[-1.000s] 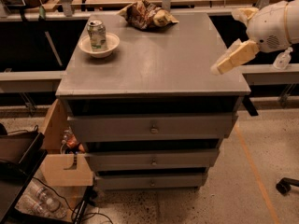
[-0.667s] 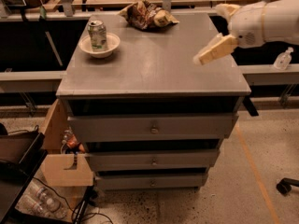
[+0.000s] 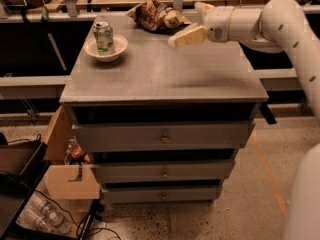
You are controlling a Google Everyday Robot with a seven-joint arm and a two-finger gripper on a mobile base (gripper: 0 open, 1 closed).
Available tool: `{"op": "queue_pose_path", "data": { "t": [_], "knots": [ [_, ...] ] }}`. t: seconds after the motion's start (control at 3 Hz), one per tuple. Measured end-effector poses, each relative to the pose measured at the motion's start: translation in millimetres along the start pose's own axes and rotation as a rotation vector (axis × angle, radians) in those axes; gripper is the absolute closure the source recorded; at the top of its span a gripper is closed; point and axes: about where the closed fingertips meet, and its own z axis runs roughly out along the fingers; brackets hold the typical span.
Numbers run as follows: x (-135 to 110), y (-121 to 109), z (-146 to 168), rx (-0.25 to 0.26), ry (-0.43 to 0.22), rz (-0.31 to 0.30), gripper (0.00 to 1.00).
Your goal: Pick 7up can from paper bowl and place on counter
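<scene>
The can (image 3: 103, 35) stands upright in the bowl (image 3: 120, 44) near the counter's (image 3: 160, 76) back left corner. The gripper (image 3: 186, 24) hovers over the back edge, right of centre, fingers (image 3: 190, 35) spread wide and holding nothing, well apart from the can. A bag (image 3: 154, 15) lies at the back edge, just beside the gripper.

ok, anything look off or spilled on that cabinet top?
Nothing spilled or damaged. The 7up can stands upright in the paper bowl at the back-left of the counter. A crumpled snack bag lies at the back edge; the gripper hovers beside it.
</scene>
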Motion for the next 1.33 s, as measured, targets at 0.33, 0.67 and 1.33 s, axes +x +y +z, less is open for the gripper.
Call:
{"op": "queue_pose_path", "data": {
  "t": [0.33,0.67,1.33],
  "knots": [
    [-5,-15,28,0.045,-0.026,0.08,0.0],
    [-8,-5,52,0.12,0.064,0.084,0.0],
    [-15,59,124,0.029,0.207,0.017,0.0]
  ]
}}
